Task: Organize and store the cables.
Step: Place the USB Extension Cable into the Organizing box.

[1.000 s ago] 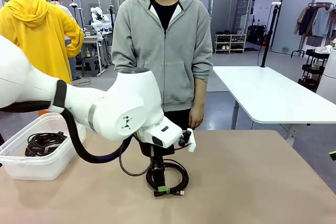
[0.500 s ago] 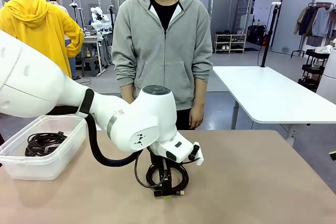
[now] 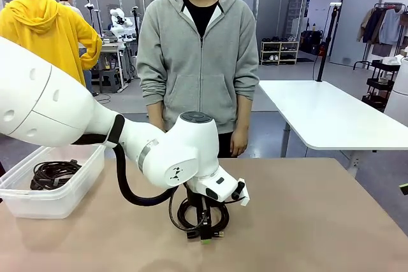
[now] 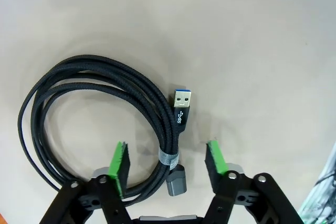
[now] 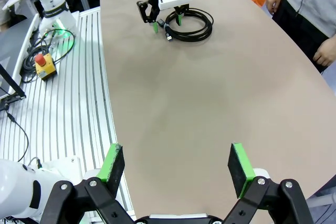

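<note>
Left wrist view: left gripper point(image 4: 167, 161) lowered over a coiled cable point(image 4: 100, 114), jaws apart on either side of its bound section.

The green pads point(image 4: 119, 166) stand spread, with the cable's small tie point(image 4: 168, 157) and grey plug end point(image 4: 176, 186) between them; contact between pads and cable cannot be confirmed. The coil lies flat on the tan table point(image 3: 319, 221), near its middle, extending away from the fingers toward picture left. Its USB plug point(image 4: 182, 103) points away from the gripper, long axis roughly parallel to the fingers. In the front view, a clear bin point(image 3: 57, 199) at the table's left edge holds further coiled cables point(image 3: 54, 173). A person in a grey hoodie point(image 3: 197, 55) stands at the far side. The right gripper point(image 5: 176, 169) hangs open above bare tabletop, well apart from the coil.
</note>
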Tool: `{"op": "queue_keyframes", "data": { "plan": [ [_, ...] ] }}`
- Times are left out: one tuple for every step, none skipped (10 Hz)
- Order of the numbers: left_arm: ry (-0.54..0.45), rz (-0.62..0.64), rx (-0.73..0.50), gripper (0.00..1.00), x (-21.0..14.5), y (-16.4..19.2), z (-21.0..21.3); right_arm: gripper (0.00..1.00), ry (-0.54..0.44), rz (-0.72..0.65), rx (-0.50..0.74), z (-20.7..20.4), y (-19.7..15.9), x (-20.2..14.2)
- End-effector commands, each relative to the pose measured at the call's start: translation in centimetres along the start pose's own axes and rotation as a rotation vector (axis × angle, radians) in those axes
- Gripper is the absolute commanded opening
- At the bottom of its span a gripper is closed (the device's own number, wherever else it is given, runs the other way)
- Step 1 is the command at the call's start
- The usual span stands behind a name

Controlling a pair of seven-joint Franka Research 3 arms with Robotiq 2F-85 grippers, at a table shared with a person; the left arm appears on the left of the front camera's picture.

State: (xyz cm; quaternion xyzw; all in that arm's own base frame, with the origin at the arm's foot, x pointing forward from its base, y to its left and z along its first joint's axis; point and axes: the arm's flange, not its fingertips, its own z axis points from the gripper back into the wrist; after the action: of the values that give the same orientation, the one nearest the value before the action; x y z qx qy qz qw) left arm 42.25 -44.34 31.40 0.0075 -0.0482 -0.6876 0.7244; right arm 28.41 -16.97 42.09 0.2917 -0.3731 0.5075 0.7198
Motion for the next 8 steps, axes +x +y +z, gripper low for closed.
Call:
{"op": "queue_keyframes", "data": {
  "plan": [
    [0.014,-0.011,-0.021,0.0,0.5,0.3,0.0,1.0,-0.014,0.001,-0.004,0.0,0.0,0.2],
    [0.02,-0.005,-0.029,0.0,0.5,0.2,0.0,1.0,-0.014,0.001,-0.004,0.0,0.0,0.2],
    [0.032,-0.001,-0.037,0.0,0.4,0.1,-0.1,1.0,-0.014,0.001,-0.004,0.0,0.0,0.2],
    [0.05,0.005,-0.043,0.02,0.3,0.1,-0.1,1.0,-0.014,0.001,-0.004,0.0,0.0,0.2],
    [0.049,0.009,-0.039,0.0,0.2,0.0,0.1,1.0,-0.014,0.001,-0.004,0.0,0.0,0.2],
    [0.035,0.013,-0.035,0.0,0.1,0.0,0.6,1.0,-0.014,0.001,-0.004,0.0,0.0,0.2],
    [0.025,0.015,-0.035,0.0,-0.1,-0.2,1.4,1.0,-0.014,0.001,-0.004,0.0,0.0,0.2],
    [0.01,0.014,-0.033,0.0,-0.3,-0.3,3.1,1.0,-0.014,0.001,-0.004,0.0,0.0,0.2]
  ]
}}
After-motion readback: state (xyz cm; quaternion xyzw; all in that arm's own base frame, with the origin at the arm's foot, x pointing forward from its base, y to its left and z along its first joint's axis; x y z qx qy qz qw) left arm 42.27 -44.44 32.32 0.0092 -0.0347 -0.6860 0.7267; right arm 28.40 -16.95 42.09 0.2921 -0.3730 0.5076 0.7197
